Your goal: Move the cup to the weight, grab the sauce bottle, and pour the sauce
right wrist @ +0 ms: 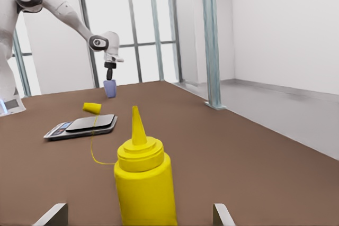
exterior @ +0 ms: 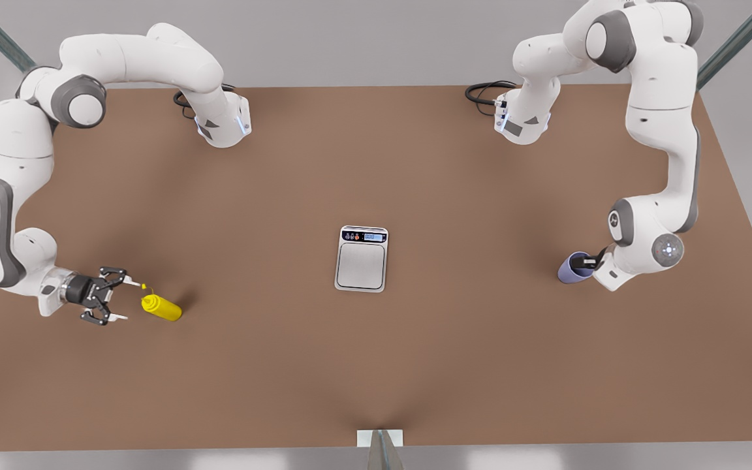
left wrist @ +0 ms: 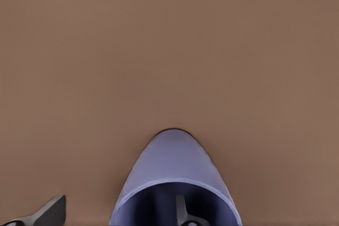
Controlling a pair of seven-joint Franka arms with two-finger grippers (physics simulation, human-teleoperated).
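Sauce bottle [right wrist: 145, 183] upright between spread right gripper [right wrist: 139, 216] jaws; weight [right wrist: 82, 126], cup [right wrist: 110, 88] beyond.

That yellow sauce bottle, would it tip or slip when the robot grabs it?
The sauce bottle stands upright on the table, tall for its base, so a nudge up near the nozzle might tip it. Its smooth round wall looks slippery and might slide or squash between the right tool's open fingers. The left tool has one finger inside the cup.

The scale [exterior: 361, 258] sits mid-table [exterior: 376, 365] — the bottle [exterior: 161, 307] well off at the front view's left, the cup [exterior: 572, 268] well off at its right.
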